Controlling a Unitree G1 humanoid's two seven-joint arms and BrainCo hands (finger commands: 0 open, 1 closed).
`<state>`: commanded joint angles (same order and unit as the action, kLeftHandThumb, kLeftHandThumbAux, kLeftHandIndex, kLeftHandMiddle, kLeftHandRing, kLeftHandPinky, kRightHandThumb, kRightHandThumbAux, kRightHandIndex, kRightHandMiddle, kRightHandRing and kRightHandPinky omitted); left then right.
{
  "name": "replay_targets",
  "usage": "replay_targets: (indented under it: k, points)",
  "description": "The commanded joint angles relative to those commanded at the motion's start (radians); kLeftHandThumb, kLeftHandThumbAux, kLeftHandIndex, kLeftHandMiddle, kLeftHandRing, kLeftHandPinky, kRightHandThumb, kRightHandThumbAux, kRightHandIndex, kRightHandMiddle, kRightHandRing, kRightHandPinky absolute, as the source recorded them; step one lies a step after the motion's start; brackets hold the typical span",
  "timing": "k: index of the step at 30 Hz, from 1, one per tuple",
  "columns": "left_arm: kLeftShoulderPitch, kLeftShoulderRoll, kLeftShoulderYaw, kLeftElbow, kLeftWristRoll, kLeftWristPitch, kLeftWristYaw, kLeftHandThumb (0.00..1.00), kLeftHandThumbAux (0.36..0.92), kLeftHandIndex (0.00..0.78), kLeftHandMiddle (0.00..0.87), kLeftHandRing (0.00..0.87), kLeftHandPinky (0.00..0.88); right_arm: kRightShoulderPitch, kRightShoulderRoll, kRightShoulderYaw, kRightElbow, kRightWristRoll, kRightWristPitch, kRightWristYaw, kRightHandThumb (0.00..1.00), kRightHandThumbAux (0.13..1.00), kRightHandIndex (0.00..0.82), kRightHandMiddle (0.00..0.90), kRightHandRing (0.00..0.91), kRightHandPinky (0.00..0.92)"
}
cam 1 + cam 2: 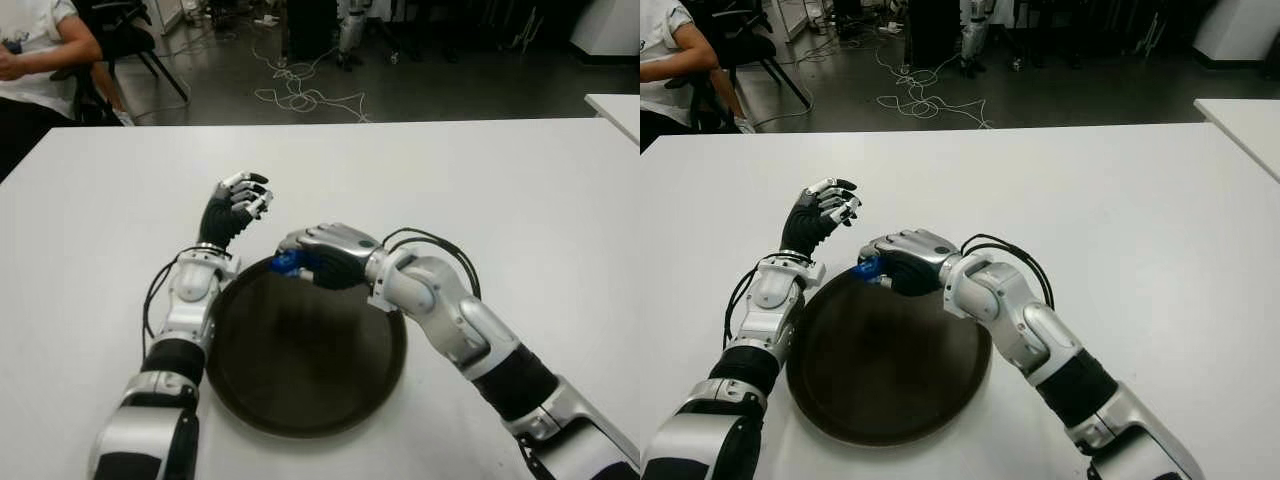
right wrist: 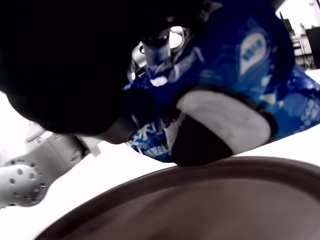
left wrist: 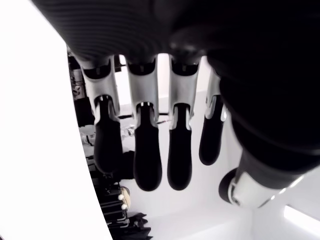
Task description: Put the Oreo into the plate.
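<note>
A blue Oreo packet (image 1: 287, 262) sits clenched in my right hand (image 1: 322, 254), which hovers over the far rim of the dark round plate (image 1: 305, 350). The right wrist view shows the blue wrapper (image 2: 235, 75) pinned under curled fingers (image 2: 220, 125), just above the plate's brown rim (image 2: 200, 190). My left hand (image 1: 236, 208) is raised above the white table (image 1: 100, 230) just left of the plate's far edge, its fingers (image 3: 145, 150) relaxed and holding nothing.
A seated person (image 1: 40, 50) is at the far left beyond the table. Cables (image 1: 300, 90) lie on the floor behind. A second white table's corner (image 1: 615, 105) shows at the far right.
</note>
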<state>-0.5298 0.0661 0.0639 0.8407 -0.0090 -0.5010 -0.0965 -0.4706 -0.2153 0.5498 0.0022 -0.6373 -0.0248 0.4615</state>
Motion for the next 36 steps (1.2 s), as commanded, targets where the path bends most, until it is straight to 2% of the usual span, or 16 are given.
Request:
replay_targets:
  k: [4,7,9,12,17,18,21,23,24,27,30,36]
  points:
    - [0.001,0.000,-0.001,-0.002,0.000,0.002,0.002,0.825,0.683,0.374,0.512,0.555,0.583,0.008,-0.003,-0.001,-0.008,0.000,0.002,0.002,0.837,0.689,0.421,0.480,0.661,0.678]
    - [0.001,0.001,-0.003,-0.003,0.004,0.006,0.006,0.825,0.682,0.377,0.510,0.555,0.574,0.016,0.000,-0.008,-0.009,0.004,-0.003,-0.009,0.837,0.690,0.421,0.479,0.643,0.630]
    - [0.001,0.000,-0.002,-0.003,0.002,0.011,0.005,0.825,0.682,0.378,0.508,0.552,0.568,0.019,0.000,-0.012,-0.009,0.008,-0.012,-0.012,0.836,0.690,0.420,0.475,0.586,0.564]
    - [0.000,-0.001,0.000,-0.003,-0.001,0.017,0.004,0.825,0.681,0.379,0.508,0.547,0.563,0.023,-0.002,-0.017,-0.005,0.015,-0.032,-0.022,0.823,0.703,0.376,0.474,0.483,0.467]
    - [0.001,0.000,-0.003,-0.008,0.004,0.017,0.009,0.826,0.681,0.379,0.508,0.546,0.576,0.027,-0.005,-0.025,0.008,0.047,-0.075,-0.030,0.821,0.704,0.388,0.447,0.359,0.357]
    - [0.002,0.001,-0.003,-0.008,0.005,0.017,0.009,0.826,0.681,0.379,0.507,0.545,0.572,0.027,-0.006,-0.026,0.010,0.053,-0.081,-0.028,0.770,0.719,0.390,0.378,0.337,0.338]
    - [0.002,0.002,-0.005,-0.009,0.008,0.016,0.008,0.826,0.680,0.381,0.506,0.541,0.564,0.020,-0.015,-0.024,0.018,0.068,-0.093,-0.006,0.707,0.739,0.393,0.292,0.305,0.304]
    - [0.001,0.003,-0.006,-0.009,0.008,0.014,0.006,0.826,0.680,0.381,0.507,0.541,0.555,0.012,-0.027,-0.018,0.021,0.070,-0.100,0.012,0.685,0.745,0.393,0.240,0.259,0.243]
    - [0.001,0.003,-0.006,-0.009,0.008,0.014,0.006,0.826,0.680,0.381,0.508,0.539,0.548,0.010,-0.031,-0.016,0.022,0.070,-0.103,0.018,0.445,0.780,0.278,0.209,0.229,0.210]
    - [0.000,0.004,-0.008,-0.004,0.012,0.010,0.009,0.825,0.681,0.381,0.508,0.535,0.539,0.003,-0.044,-0.009,0.027,0.061,-0.110,0.036,0.145,0.796,0.124,0.160,0.181,0.160]
    - [-0.002,0.003,-0.009,0.000,0.015,0.006,0.012,0.825,0.681,0.381,0.508,0.534,0.541,-0.001,-0.051,-0.006,0.031,0.053,-0.111,0.044,0.047,0.762,0.052,0.121,0.137,0.123]
    - [-0.006,0.004,-0.008,0.009,0.018,-0.009,0.010,0.826,0.680,0.385,0.506,0.552,0.571,-0.006,-0.060,0.000,0.017,0.035,-0.092,0.069,0.004,0.670,0.005,0.032,0.035,0.065]
